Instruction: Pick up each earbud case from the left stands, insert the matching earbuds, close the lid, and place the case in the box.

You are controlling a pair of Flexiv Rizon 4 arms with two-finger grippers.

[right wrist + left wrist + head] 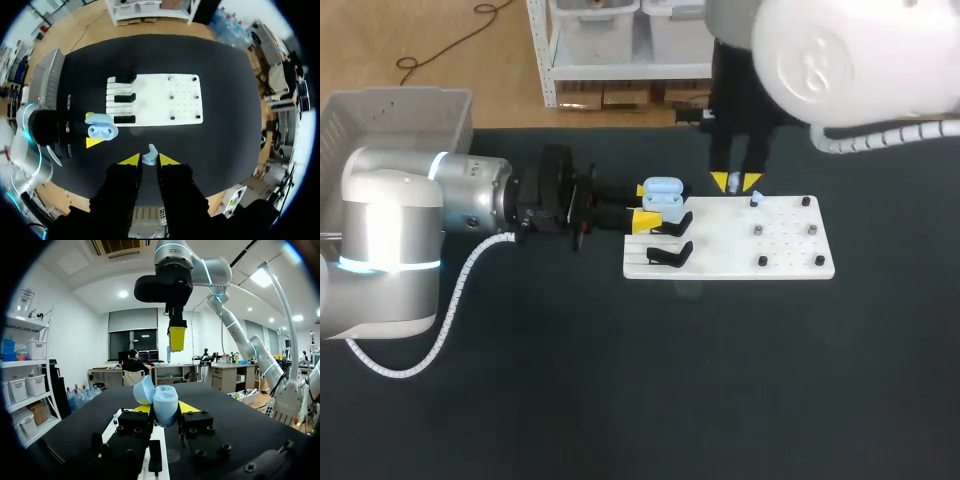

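At the left edge of the white stand board (pixel 720 258), the left gripper (pixel 646 206) is clamped on a light blue earbud case (pixel 663 192) whose lid stands open. Over the board's far edge, the right gripper (pixel 737 182) pinches a small pale blue earbud (pixel 149 157) between nearly closed fingers, near the case but apart from it.

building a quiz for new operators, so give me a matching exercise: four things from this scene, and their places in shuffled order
Things:
1. earbud case
2. earbud
3. black stands
4. white box

Places:
A. on the white board's left part
B. pinched in the right gripper
C. far left, apart from the board
D. in the left gripper, lid open

Pairs: 1-D, 2-B, 3-A, 4-C
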